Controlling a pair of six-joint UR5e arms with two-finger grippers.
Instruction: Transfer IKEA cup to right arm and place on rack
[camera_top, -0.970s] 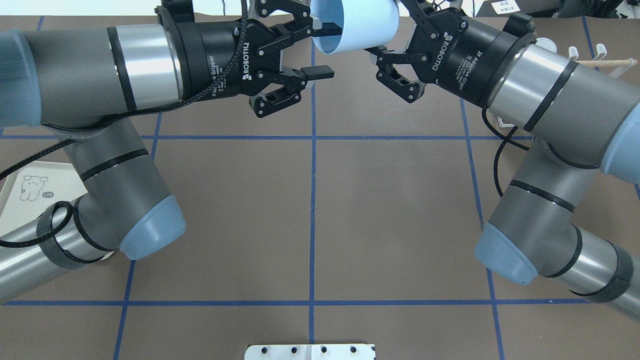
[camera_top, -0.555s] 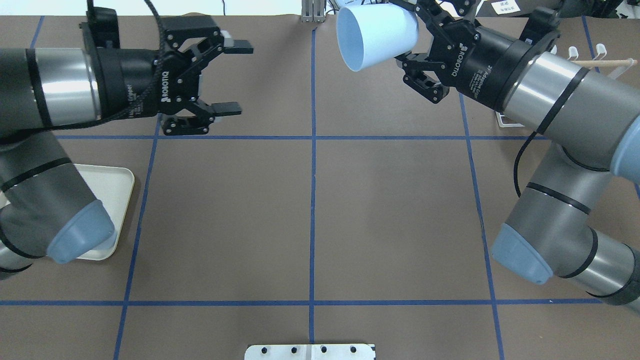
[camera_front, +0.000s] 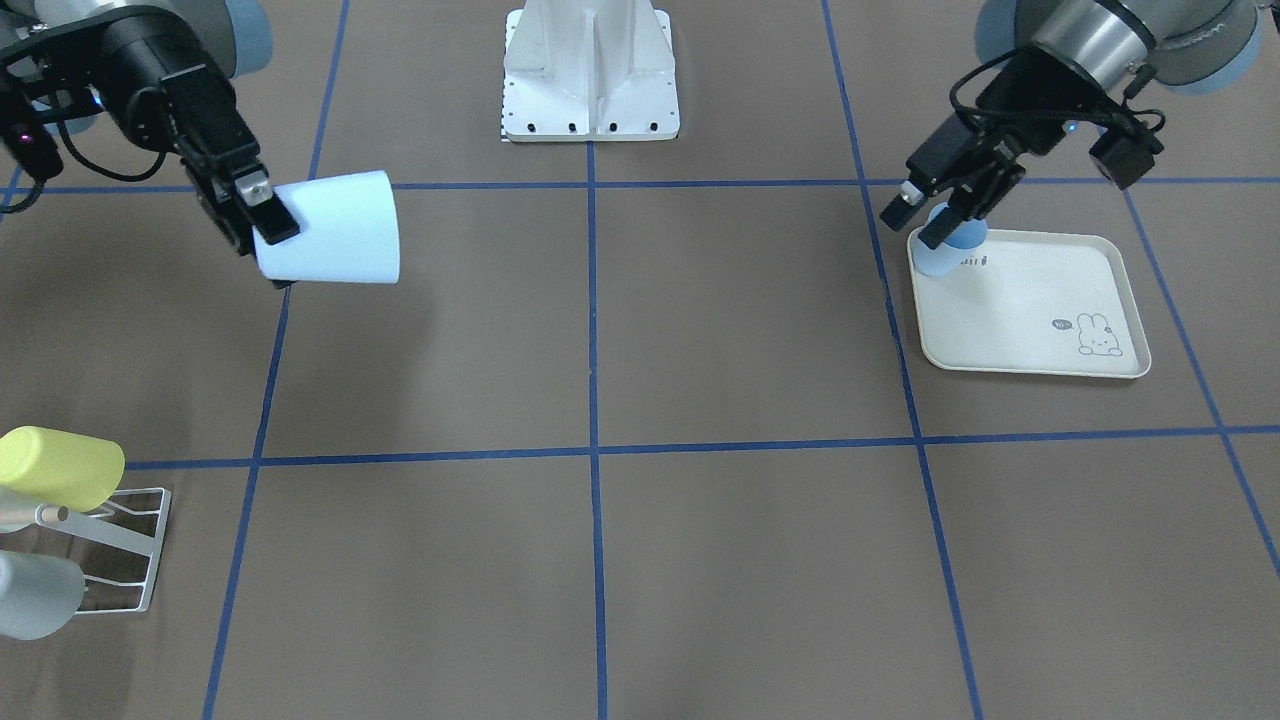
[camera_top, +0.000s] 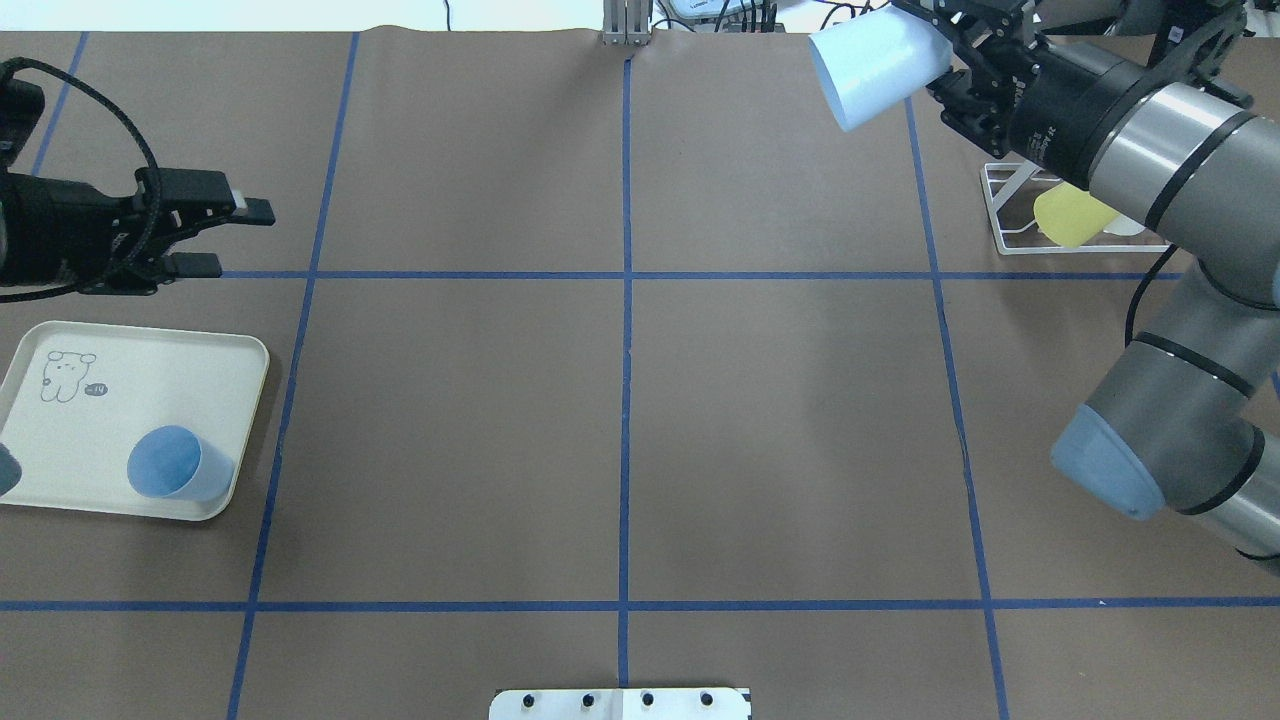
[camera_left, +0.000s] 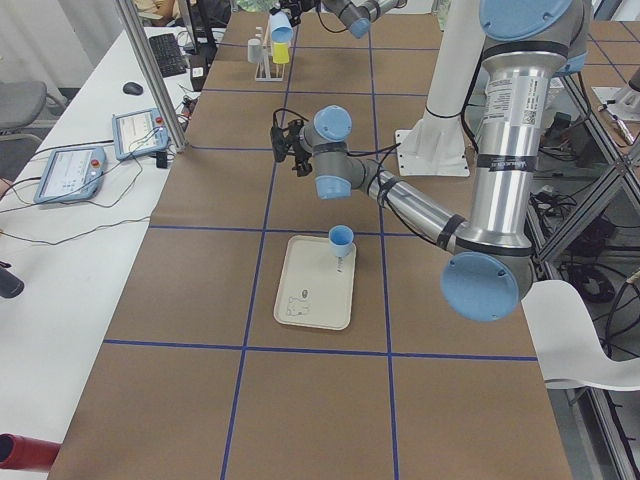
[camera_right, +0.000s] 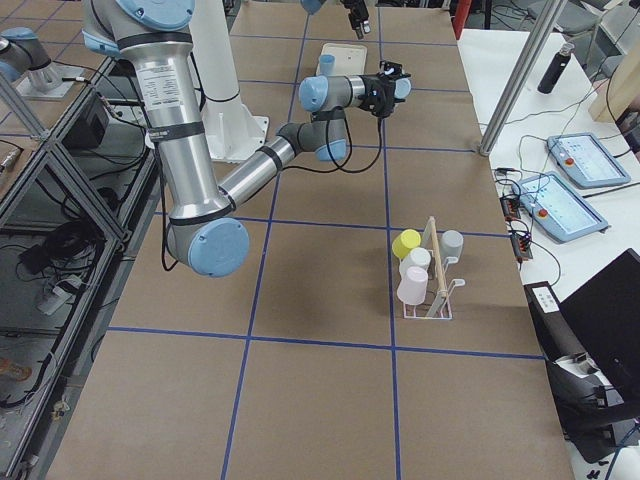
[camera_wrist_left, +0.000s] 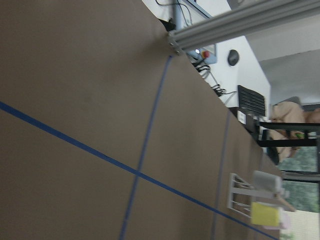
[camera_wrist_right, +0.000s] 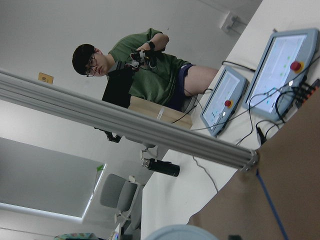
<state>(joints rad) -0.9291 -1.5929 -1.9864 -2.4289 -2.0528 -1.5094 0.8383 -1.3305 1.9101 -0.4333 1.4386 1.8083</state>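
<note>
Now that the left gripper (camera_top: 228, 237) has backed off, fingers parted and empty, the right gripper (camera_front: 268, 240) clamps the pale-blue IKEA cup (camera_top: 880, 65) nearer the rack (camera_front: 105, 537): handover complete.

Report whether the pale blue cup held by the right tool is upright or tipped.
Tipped: the pale blue cup lies sideways in the right tool, mouth toward the table's middle.

The left arm (camera_left: 410, 200) stretches low and nearly level, its wrist aimed inward. The black two-finger left pincer (camera_top: 232, 238) has its fingers spread apart with nothing between them. The right arm (camera_top: 1160, 150) bends at the elbow, its forearm reaching toward the far edge. The right pincer (camera_front: 272, 250) is clamped on a pale blue plastic cup (camera_top: 878, 62), held aloft on its side.
</note>
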